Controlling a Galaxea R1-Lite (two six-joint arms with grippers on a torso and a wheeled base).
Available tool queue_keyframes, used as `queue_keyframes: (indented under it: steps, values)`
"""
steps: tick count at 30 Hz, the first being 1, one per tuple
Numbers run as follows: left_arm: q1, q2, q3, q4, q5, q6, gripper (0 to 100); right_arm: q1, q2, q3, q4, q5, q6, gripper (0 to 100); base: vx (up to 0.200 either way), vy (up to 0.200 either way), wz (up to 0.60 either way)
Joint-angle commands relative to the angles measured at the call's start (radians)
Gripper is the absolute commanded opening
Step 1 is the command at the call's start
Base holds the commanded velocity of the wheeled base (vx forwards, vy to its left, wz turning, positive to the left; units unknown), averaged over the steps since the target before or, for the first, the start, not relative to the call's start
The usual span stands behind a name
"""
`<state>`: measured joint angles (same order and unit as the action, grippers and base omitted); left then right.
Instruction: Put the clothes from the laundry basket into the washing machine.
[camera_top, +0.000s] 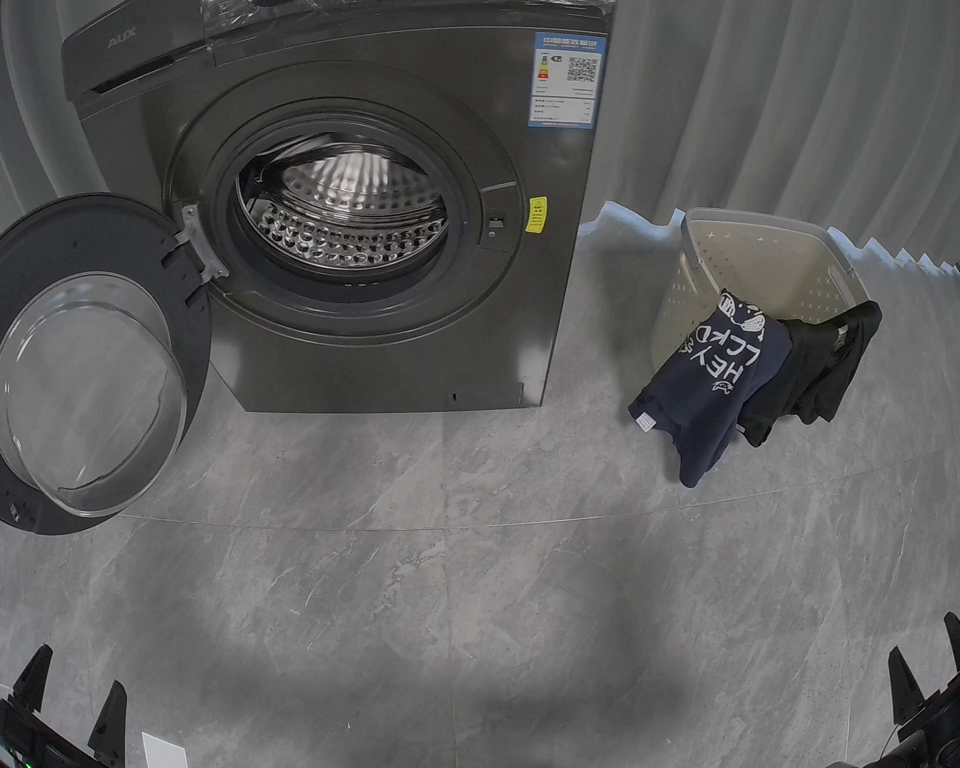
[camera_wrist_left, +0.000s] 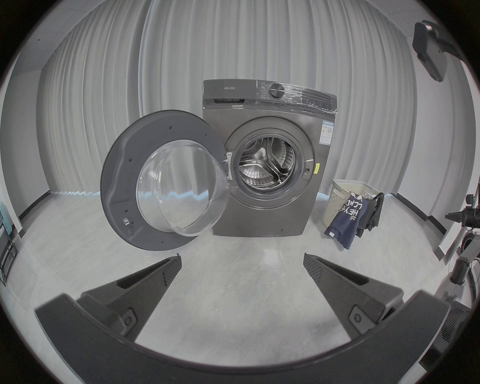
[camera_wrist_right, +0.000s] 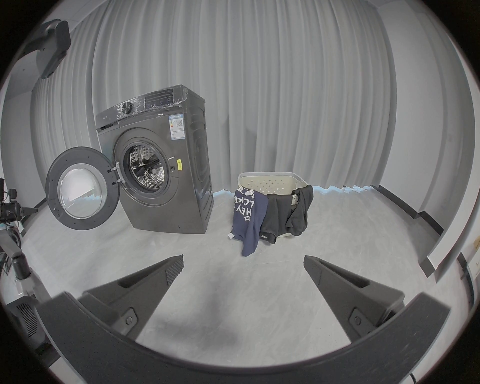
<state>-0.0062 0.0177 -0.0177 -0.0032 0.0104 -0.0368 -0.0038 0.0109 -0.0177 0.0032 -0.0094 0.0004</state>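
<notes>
A dark grey front-loading washing machine (camera_top: 380, 200) stands ahead, its round door (camera_top: 90, 360) swung wide open to the left and its steel drum (camera_top: 345, 205) bare. To its right sits a beige laundry basket (camera_top: 770, 265). A navy printed shirt (camera_top: 715, 385) and a black garment (camera_top: 815, 365) hang over the basket's front rim. My left gripper (camera_top: 70, 700) is low at the near left, open and holding nothing. My right gripper (camera_top: 925, 665) is low at the near right, also open with nothing in it. Both are far from the basket.
Grey stone-tile floor (camera_top: 480, 560) stretches between me and the machine. Pale curtains (camera_top: 780, 100) line the wall behind. The open door juts out over the floor at the left. A stand with equipment (camera_wrist_left: 465, 235) rises at the room's side.
</notes>
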Motion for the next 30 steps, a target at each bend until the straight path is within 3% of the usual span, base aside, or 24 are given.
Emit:
queue_keyframes:
  steps: [1, 16, 22, 30]
  values:
    - [0.0, -0.015, 0.018, 0.0, 0.0, 0.002, 100, -0.001, -0.011, 0.016, 0.0, 0.0, 0.0, 100, 0.2, 0.0, 0.0]
    - [0.0, -0.015, 0.018, 0.0, 0.0, -0.003, 100, -0.001, -0.011, 0.016, 0.0, 0.0, 0.0, 100, 0.2, 0.0, 0.0]
    - [0.0, -0.015, 0.018, 0.0, 0.002, -0.005, 100, -0.001, -0.011, 0.016, 0.0, 0.0, -0.002, 100, 0.0, 0.0, 0.0]
    - [0.0, -0.015, 0.018, 0.0, 0.002, -0.006, 100, -0.001, -0.011, 0.016, 0.0, 0.0, -0.002, 100, 0.0, -0.2, 0.0]
